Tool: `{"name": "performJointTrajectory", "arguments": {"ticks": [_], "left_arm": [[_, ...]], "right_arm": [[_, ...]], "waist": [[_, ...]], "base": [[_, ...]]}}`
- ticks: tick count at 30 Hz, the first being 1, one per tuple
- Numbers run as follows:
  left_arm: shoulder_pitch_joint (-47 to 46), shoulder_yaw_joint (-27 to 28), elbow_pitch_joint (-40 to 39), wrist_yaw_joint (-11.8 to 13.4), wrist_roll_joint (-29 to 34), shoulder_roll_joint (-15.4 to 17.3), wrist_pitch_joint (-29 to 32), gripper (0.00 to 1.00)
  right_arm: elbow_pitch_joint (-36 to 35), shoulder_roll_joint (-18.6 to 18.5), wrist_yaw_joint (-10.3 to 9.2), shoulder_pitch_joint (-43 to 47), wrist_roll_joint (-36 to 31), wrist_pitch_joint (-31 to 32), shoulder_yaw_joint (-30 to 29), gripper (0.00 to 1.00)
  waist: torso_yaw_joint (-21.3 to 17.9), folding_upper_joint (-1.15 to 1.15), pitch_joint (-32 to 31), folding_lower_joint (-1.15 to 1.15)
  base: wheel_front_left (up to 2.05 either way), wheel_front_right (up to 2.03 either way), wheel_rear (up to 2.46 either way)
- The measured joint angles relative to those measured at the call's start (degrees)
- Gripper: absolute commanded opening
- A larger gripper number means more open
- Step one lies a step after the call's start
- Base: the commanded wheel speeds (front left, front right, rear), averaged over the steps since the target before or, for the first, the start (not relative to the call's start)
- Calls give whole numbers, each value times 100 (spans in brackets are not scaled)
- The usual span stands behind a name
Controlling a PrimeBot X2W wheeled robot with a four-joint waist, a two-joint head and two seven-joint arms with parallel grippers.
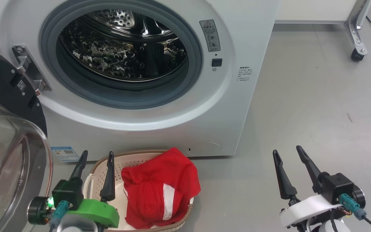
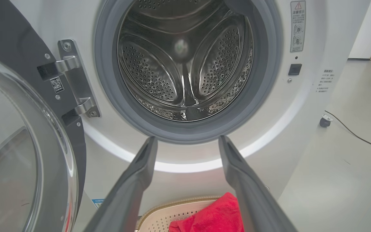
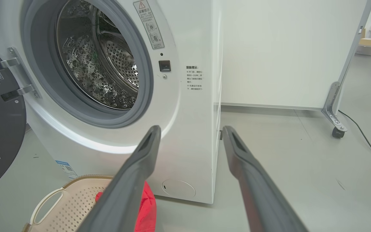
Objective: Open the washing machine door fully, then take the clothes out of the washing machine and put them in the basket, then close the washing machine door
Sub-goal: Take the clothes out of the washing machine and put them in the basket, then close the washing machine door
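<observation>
Clothes (image 1: 159, 190), red with a white stripe, lie heaped in the basket (image 1: 130, 158), bunched toward its right end and lapping over the rim there, which suggests the unloading is done. You see the basket on the floor (image 1: 301, 96) just before the foot of the washing machine (image 1: 253, 48), directly below the drum's mouth, a sensible spot for a short drop. The drum (image 1: 124, 45) shows nothing but steel as far as the views reach. The washing machine door (image 1: 8, 151) hangs wide open on its hinge at your left. Its glass bowl bulges toward the camera, close beside your left gripper (image 1: 98, 153), whose fingers stand spread and hold nothing above the basket's left end. Your right gripper (image 1: 286, 149) is likewise spread and empty, over the floor off the machine's right front corner. Closing the door appears to be what remains, and the left arm looks the nearer to it.
</observation>
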Motion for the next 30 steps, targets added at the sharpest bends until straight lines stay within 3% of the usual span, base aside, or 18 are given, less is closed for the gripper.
{"name": "performJointTrajectory", "arguments": {"ticks": [30], "left_arm": [[816, -46, -789, 107, 94, 130, 8, 100]], "right_arm": [[-97, 27, -101, 355, -1, 0, 33, 100]], "waist": [[-58, 0, -204, 0]], "base": [[0, 0, 0]]}}
